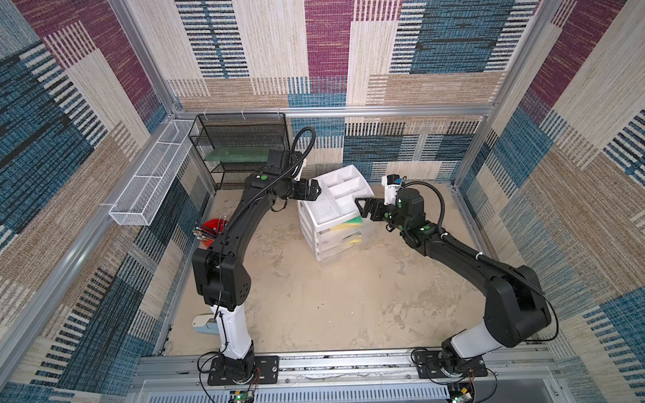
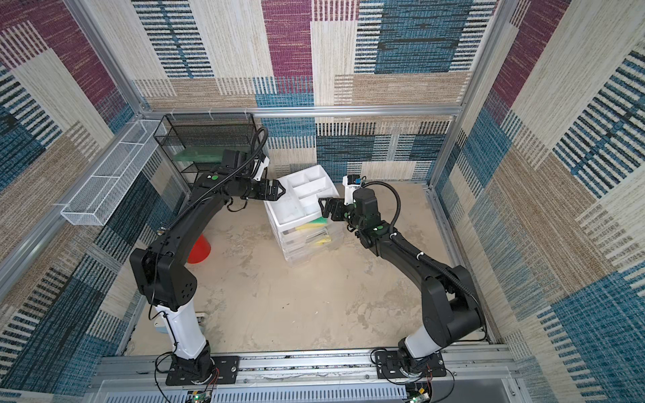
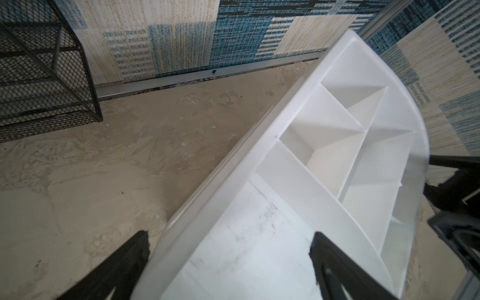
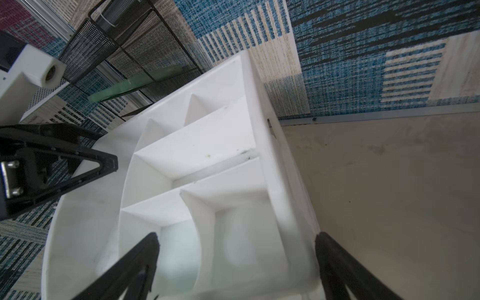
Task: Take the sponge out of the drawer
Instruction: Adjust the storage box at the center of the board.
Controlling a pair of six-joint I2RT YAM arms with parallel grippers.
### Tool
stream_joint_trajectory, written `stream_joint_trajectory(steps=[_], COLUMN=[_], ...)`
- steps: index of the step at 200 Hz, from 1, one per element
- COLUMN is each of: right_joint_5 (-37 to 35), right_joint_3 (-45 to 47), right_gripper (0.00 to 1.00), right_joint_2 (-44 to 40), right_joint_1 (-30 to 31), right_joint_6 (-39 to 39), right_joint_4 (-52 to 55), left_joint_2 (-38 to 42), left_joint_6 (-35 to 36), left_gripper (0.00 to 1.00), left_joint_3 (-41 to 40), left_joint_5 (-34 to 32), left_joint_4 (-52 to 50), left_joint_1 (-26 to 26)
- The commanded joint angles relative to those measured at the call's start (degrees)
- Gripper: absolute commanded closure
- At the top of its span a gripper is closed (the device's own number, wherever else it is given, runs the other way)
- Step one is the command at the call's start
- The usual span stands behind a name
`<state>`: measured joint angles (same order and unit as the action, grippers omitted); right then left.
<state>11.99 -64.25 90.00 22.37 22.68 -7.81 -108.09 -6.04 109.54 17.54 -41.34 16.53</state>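
The drawer point(image 1: 311, 228), a small white chest with clear fronts, stands mid-table in both top views, also point(image 2: 287, 240). Its compartmented tray top point(image 3: 259, 233) fills both wrist views, also point(image 4: 207, 145). A yellow and green sponge point(image 1: 350, 223) shows in the top drawer below the tray's front edge, also point(image 2: 313, 223); neither wrist view shows it. My left gripper point(image 1: 317, 190) hovers open over the tray's left rim, jaws wide point(image 3: 228, 241). My right gripper point(image 1: 359, 204) hovers open over the tray's right front corner point(image 4: 237, 241), just above the sponge. Neither holds anything.
A black wire-mesh rack point(image 1: 241, 146) with a green board point(image 1: 234, 155) stands at the back left. A white wire basket point(image 1: 153, 174) hangs on the left wall. A red cup point(image 2: 199, 249) sits beneath the left arm. A yellow piece point(image 1: 352, 240) shows through a lower drawer front.
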Motion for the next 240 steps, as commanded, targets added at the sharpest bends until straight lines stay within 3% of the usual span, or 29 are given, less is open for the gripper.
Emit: stream_joint_trajectory(steps=[1,66,123,167,204,240], right_joint_5=[5.63,16.22,18.99,21.29,19.67,10.88], right_joint_3=[-2.04,-9.08,-21.19,-32.86,-41.99,-38.83], right_gripper=[0.05,0.05,0.05,0.04,0.04,0.05], right_joint_2=[2.41,10.53,17.87,25.29,30.39,26.79], right_joint_1=[-0.13,-0.22,2.22,4.5,6.17,6.0], right_joint_6=[-0.4,-3.4,-7.82,-9.15,-10.62,-11.4], right_joint_4=[-1.16,-0.74,4.91,8.38,13.48,13.75], left_joint_2=[3.15,15.05,26.18,29.9,30.09,30.7], left_joint_6=[-1.04,-10.52,-19.17,-20.24,-18.73,-16.56], left_gripper=[0.02,0.02,0.02,0.01,0.01,0.01], left_joint_3=[-4.73,-18.28,-29.98,-33.27,-33.82,-32.72], left_joint_5=[5.18,9.07,4.86,2.02,-1.62,-5.42], left_joint_4=[2.44,5.81,5.79,4.45,3.28,1.76], left_joint_1=[0.08,0.67,2.16,3.59,4.03,3.77])
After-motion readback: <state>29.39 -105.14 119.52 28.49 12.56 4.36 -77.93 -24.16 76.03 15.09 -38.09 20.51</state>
